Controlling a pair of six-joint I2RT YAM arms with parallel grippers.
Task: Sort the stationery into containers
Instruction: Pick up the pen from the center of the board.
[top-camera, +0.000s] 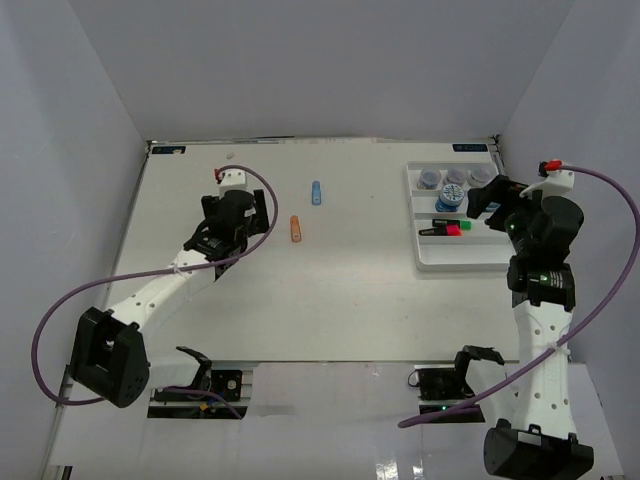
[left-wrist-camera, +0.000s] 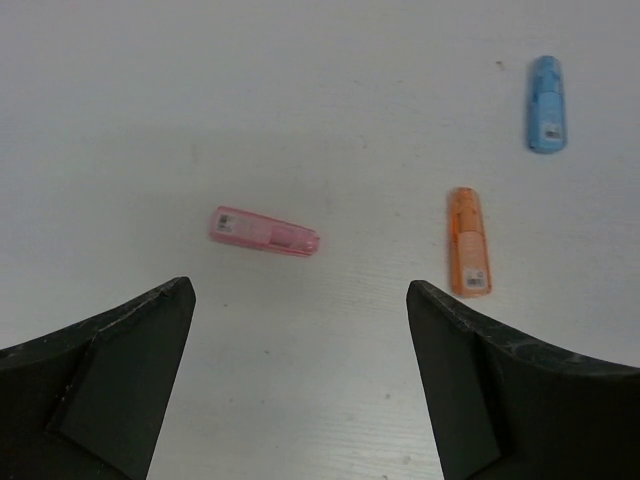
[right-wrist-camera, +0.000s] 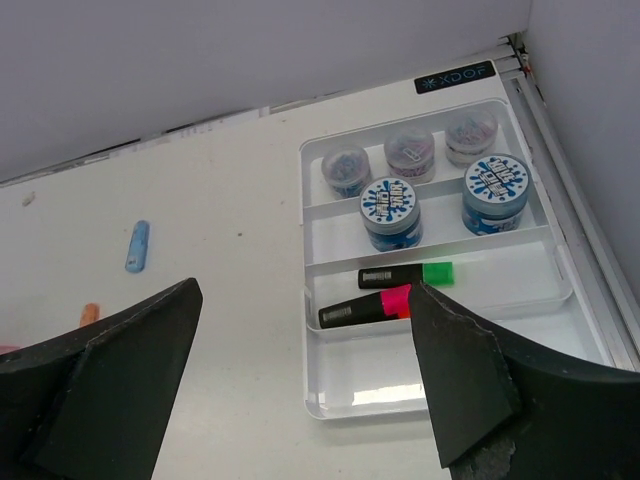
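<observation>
Three stubby pastel highlighters lie loose on the white desk (top-camera: 350, 290), well apart from the tray. The pink highlighter (left-wrist-camera: 264, 231) is translucent with a small label and lies nearly crosswise just ahead of the left pincer (left-wrist-camera: 300, 290). The orange highlighter (left-wrist-camera: 469, 242) lies lengthwise off that pincer's right finger. The blue highlighter (left-wrist-camera: 546, 104) lies farther out beyond the orange one. The left pincer is spread wide with nothing between its fingers.

The white tray (right-wrist-camera: 360, 370) sits at the far right of the desk, split by ridges into long sections. The farthest section holds three clear grey-lidded jars (right-wrist-camera: 409, 150) in a row. The next holds two blue-patterned jars (right-wrist-camera: 391, 211), standing upright and apart. The third holds a black highlighter with a green cap (right-wrist-camera: 405, 275) and, just nearer, a black highlighter with a pink cap (right-wrist-camera: 365, 307), both lying along the section. The tip of the pink cap runs behind the right finger. The right pincer (right-wrist-camera: 305, 290) hangs above the tray's right side, its fingers wide apart and gripping nothing.

Only the left wrist view shows the pink highlighter whole, since the left arm covers it from overhead. The right wrist view shows the jar lids and the ridges clearly, which are small from overhead. It catches the blue highlighter whole and only an end of the orange one.
</observation>
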